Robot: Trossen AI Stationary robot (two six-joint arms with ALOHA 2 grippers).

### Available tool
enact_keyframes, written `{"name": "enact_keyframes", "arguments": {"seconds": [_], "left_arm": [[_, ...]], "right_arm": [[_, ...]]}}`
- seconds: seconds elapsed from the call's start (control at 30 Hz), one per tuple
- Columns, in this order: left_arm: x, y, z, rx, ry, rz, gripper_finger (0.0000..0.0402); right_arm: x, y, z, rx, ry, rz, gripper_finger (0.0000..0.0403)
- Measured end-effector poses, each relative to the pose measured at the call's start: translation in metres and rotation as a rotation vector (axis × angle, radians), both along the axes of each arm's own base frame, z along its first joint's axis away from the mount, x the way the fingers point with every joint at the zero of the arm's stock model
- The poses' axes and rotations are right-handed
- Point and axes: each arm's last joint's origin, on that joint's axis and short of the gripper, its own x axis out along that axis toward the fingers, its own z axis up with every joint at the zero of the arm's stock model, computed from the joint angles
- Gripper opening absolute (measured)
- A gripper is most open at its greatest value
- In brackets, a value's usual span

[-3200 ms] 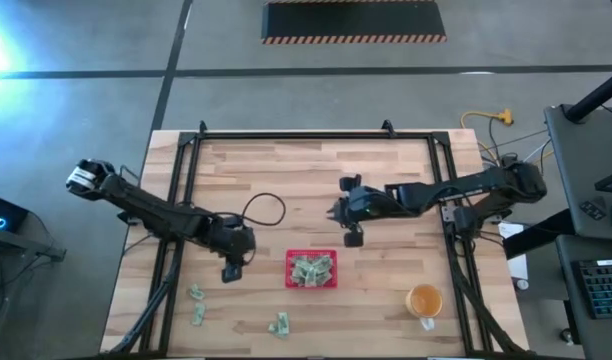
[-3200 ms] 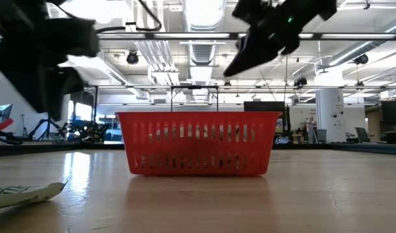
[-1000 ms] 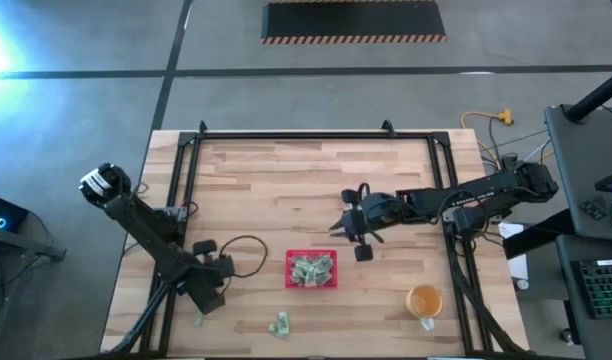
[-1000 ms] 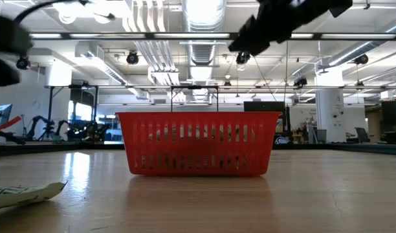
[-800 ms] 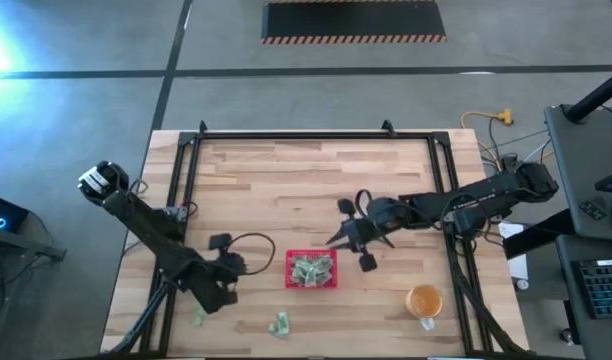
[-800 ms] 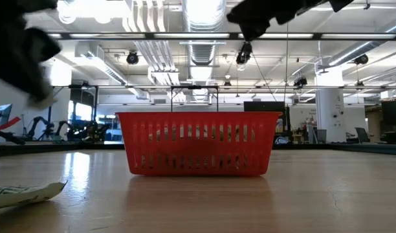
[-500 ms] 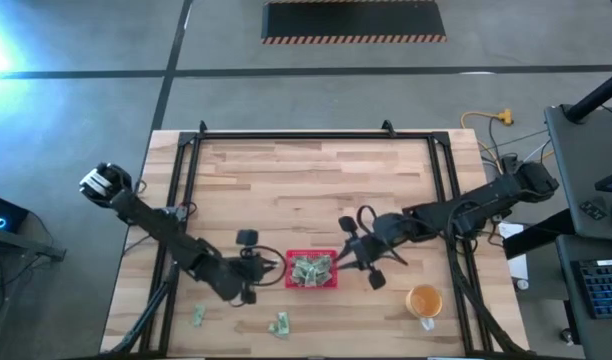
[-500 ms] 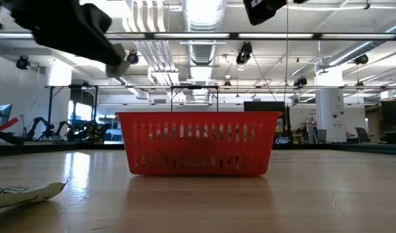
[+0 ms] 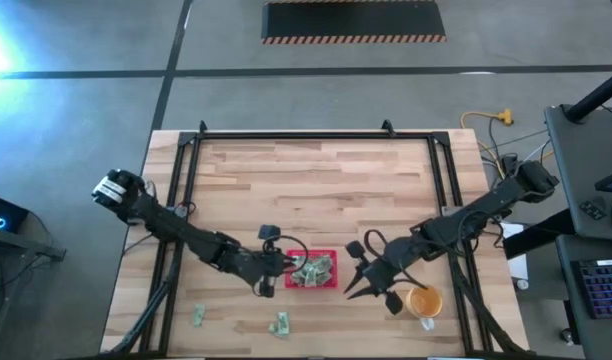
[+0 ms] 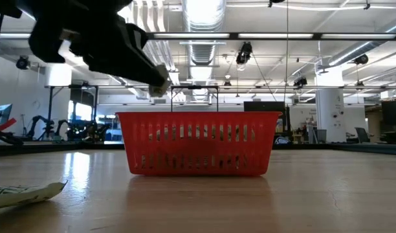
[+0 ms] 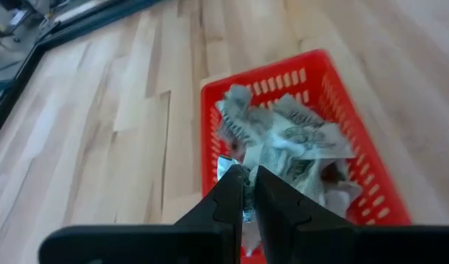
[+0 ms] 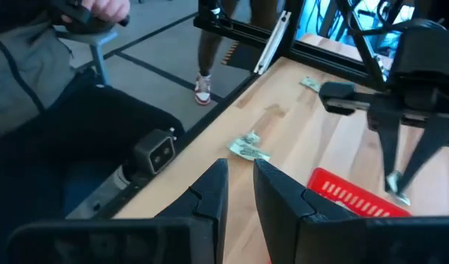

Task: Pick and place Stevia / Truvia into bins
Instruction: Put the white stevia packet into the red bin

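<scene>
Over the red tray's (image 9: 312, 270) left wall, a little in front of the tabletop's middle, the left gripper (image 11: 244, 192) pinched one Stevia sachet (image 11: 230, 173). Best to clear the rim fully before releasing onto the pile. The right gripper (image 9: 360, 285) waited beside the tray, slightly parted, empty.

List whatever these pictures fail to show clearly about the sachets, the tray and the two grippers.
- Sachet count in the red tray: high view too small; in the low view the tray wall hides them.
- Sachet pinched by the left gripper: left wrist view shows only an edge, fingers cover the rest.
- Loose sachet: cut off by the low view's edge.
- Right gripper: out of the low view.
</scene>
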Motion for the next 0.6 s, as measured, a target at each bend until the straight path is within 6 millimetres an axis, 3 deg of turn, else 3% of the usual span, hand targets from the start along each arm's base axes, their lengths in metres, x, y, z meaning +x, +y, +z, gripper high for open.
{"name": "enact_keyframes", "arguments": {"seconds": [0.23,0.43,0.6], "left_arm": [[0.0021,0.0000,-0.0059,0.001,0.022,-0.010,0.0038],[0.0027,0.0000,-0.0046,-0.011,0.016,-0.009,0.0126],[-0.0032,-0.0033,0.0000,-0.140,0.086,0.012,0.0182]], "right_arm": [[-0.0012,0.0020,-0.0005,0.020,0.015,-0.005,0.0057],[-0.0028,0.0011,-0.0056,0.029,0.047,-0.016,0.0057],[-0.0037,0.0013,-0.0078,0.051,0.070,-0.028,0.0057]]}}
